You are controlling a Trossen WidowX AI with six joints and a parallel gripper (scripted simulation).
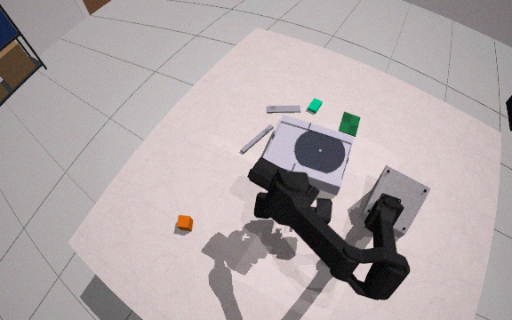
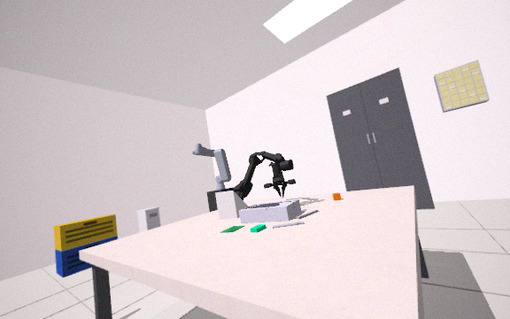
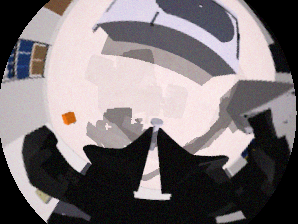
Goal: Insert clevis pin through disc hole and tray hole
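End effector (image 2: 282, 197) (image 3: 154, 129): pinching the clevis pin (image 3: 156, 121) at its tips, above the tabletop (image 1: 149, 178) (image 2: 255, 257) (image 3: 75, 90); the pin's head shows at centre frame in the wrist view. Disc (image 1: 319, 151) (image 2: 266, 205) (image 3: 200, 15): flat inside the tray (image 1: 278, 147) (image 2: 264, 215) (image 3: 175, 31), upper centre of the top view, presumably so its hole can meet the tray's. Pin clamped narrowly, probably to leave the shank free for insertion. Insertion not yet done; tilt unclear.
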